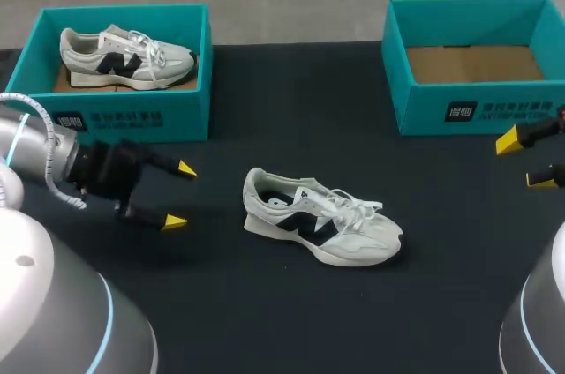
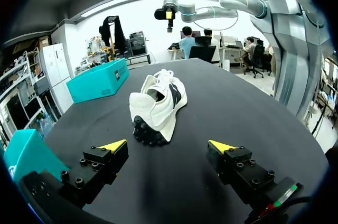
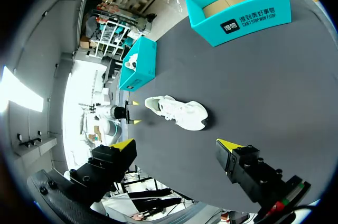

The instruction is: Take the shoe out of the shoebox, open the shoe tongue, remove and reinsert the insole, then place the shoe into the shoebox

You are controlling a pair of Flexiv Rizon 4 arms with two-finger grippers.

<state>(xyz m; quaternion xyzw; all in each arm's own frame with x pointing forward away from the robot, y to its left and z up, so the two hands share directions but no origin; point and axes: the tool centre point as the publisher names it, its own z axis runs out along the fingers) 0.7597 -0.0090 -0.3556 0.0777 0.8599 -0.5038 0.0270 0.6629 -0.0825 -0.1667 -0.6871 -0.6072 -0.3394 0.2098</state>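
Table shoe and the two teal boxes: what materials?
Shoe: likely matte white fabric or suede upper, laces visible; dark studded sole looks rubber. Left shoebox and right shoebox: probably cardboard, smooth teal outside, bare brown floor inside the right one.

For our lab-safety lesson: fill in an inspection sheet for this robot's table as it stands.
Surface: black table, flat.
Job's things: shoe on the table's middle; left shoebox holds a second shoe; right shoebox holds only a cardboard liner.
Clutter: nothing seen.
Grippers: left gripper open, near the shoe's heel, apart; right gripper open, before the right shoebox.
Cables: white cable looped at the left arm's wrist.
Surroundings: nothing seen reaching over the table.
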